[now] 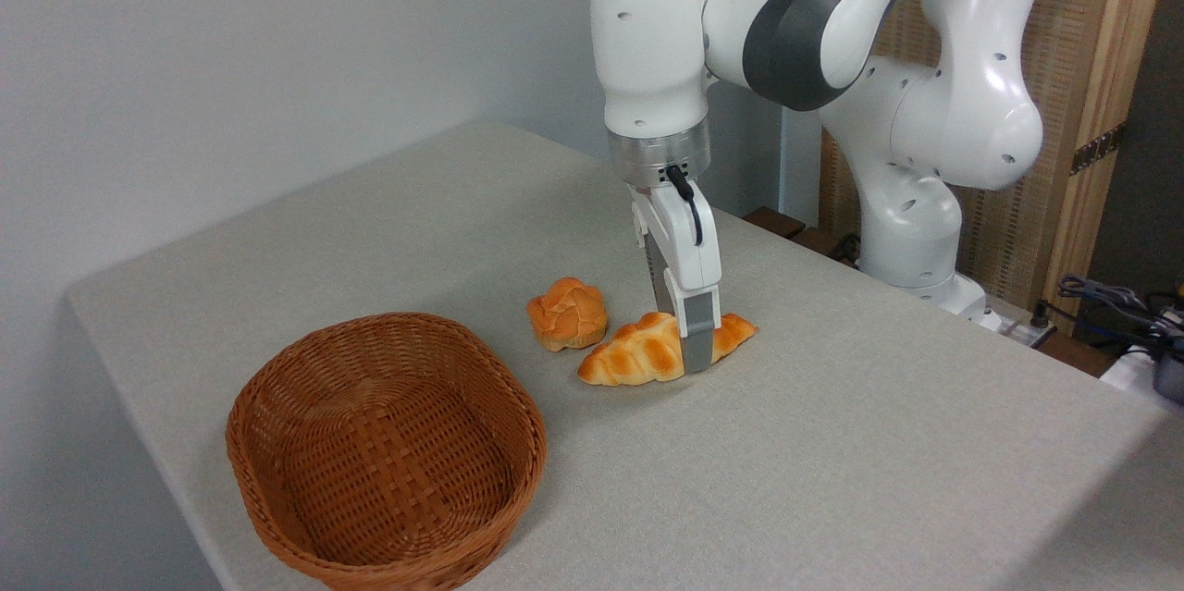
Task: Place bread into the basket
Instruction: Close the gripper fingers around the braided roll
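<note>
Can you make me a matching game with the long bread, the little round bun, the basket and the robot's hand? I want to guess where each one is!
Things:
1. long bread
2. round bun
3. basket
4. hand

Places:
A. nothing inside it, nearest the camera
B. lying on the table, fingers either side of it
C. straddling the loaf
D. just left of the loaf

Pairs: 1-B, 2-D, 3-A, 4-C
</note>
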You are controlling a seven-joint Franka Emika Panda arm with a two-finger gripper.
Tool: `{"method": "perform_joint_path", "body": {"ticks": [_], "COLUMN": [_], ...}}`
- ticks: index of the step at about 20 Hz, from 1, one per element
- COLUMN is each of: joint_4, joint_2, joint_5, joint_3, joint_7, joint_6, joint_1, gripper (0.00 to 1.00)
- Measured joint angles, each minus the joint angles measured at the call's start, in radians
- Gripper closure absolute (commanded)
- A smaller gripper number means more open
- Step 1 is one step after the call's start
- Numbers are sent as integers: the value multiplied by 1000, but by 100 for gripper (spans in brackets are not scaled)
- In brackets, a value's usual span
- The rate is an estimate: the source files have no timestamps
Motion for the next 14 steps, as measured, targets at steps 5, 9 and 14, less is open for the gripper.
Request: {"method": "perform_joint_path", "body": {"ticks": [5,9,14], "joint_4": [-2,-5,-7], "joint_2": [2,12,13], "joint_5": [0,0,0], "joint_3": [0,0,0], "joint_7": [1,1,1], "joint_6": [4,32,38], "joint_1": [-12,-24,-26], "gripper": [0,0,46]}}
